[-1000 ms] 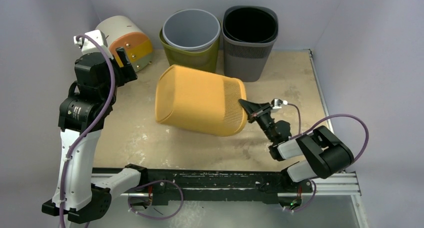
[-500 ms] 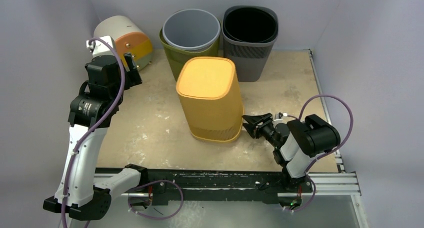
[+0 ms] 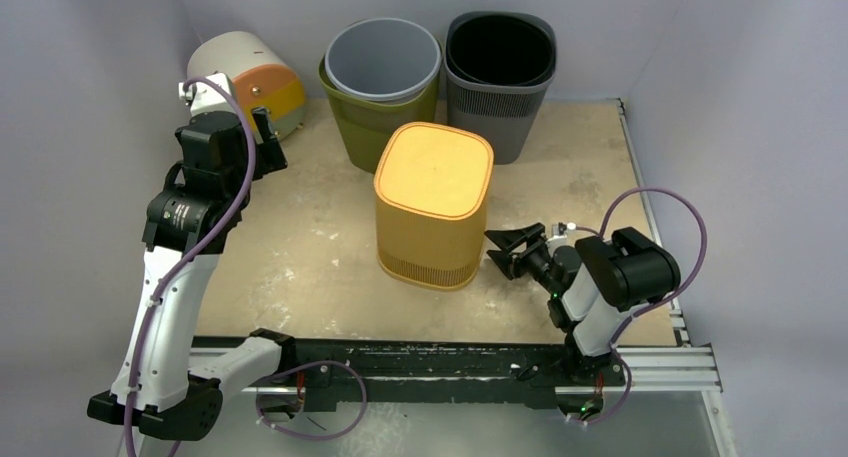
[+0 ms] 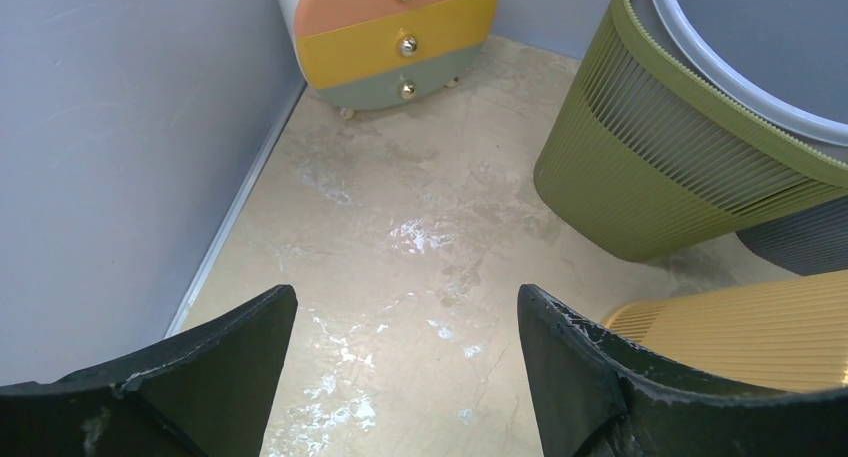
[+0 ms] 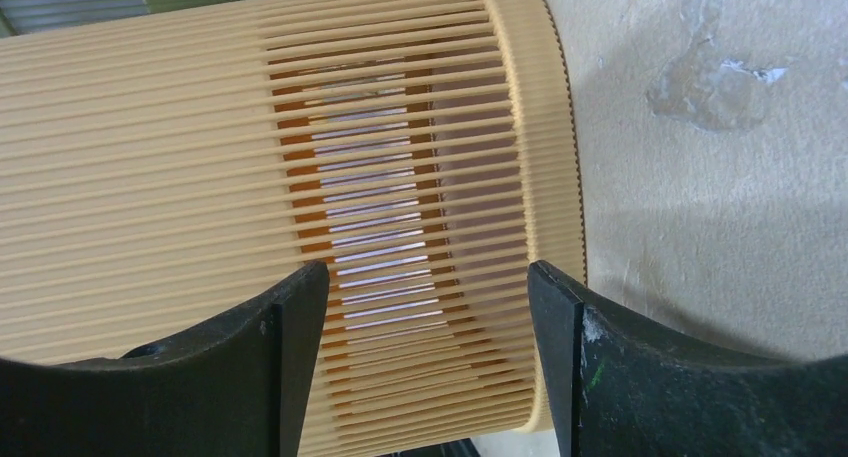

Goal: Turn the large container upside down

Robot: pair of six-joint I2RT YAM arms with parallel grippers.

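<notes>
The large container [image 3: 432,202] is a yellow slatted bin standing mouth down in the middle of the table, its closed base facing up. My right gripper [image 3: 501,254] is open just to the right of its lower rim, gripping nothing. In the right wrist view the slatted wall [image 5: 250,157] fills the space ahead of the spread right gripper [image 5: 428,272]. My left gripper [image 3: 265,142] hangs open and empty at the back left, well away from the container. Its wrist view shows bare table between the left gripper [image 4: 405,292] fingers and a corner of the yellow bin [image 4: 740,327].
An olive bin with a grey bin nested inside [image 3: 383,82] and a black bin [image 3: 498,72] stand right behind the container. A small white cabinet with coloured drawers [image 3: 250,82] lies at the back left. Walls close in on three sides.
The container went from lying tilted in my right gripper to standing base up. The right gripper opened and drew back slightly. The left arm shifted a little to the right.
</notes>
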